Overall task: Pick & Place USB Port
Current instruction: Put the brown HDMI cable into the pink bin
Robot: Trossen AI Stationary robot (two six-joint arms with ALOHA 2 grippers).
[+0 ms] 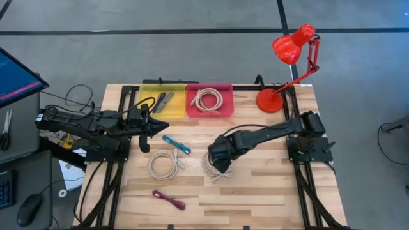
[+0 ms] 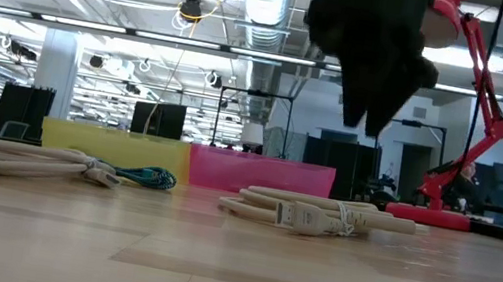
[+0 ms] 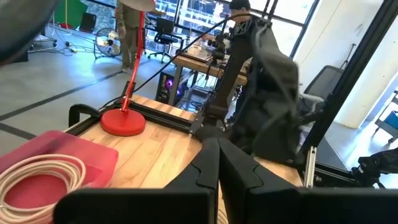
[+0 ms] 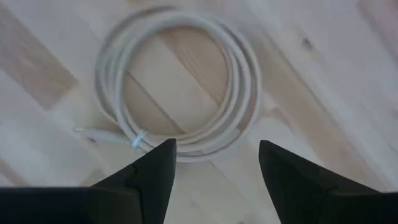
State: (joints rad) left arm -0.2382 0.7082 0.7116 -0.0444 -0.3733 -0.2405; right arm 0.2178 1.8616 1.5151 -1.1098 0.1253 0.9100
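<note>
Hovering mid-frame, the right gripper (image 4: 214,163), fingers wide, sits above a white cable (image 4: 180,81) still on the table. One cable (image 1: 208,99) already fills the pink tray (image 1: 226,110).

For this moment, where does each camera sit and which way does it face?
High: overhead, straight down on the table, both arms, bins, cables.
Low: at tabletop height, facing across; right gripper hangs above a white cable.
Left wrist: on the left arm, facing across to the lamp; shut left gripper shows.
Right wrist: looks down at the cable; open fingers show.
Low and right wrist views share that cable.
</note>
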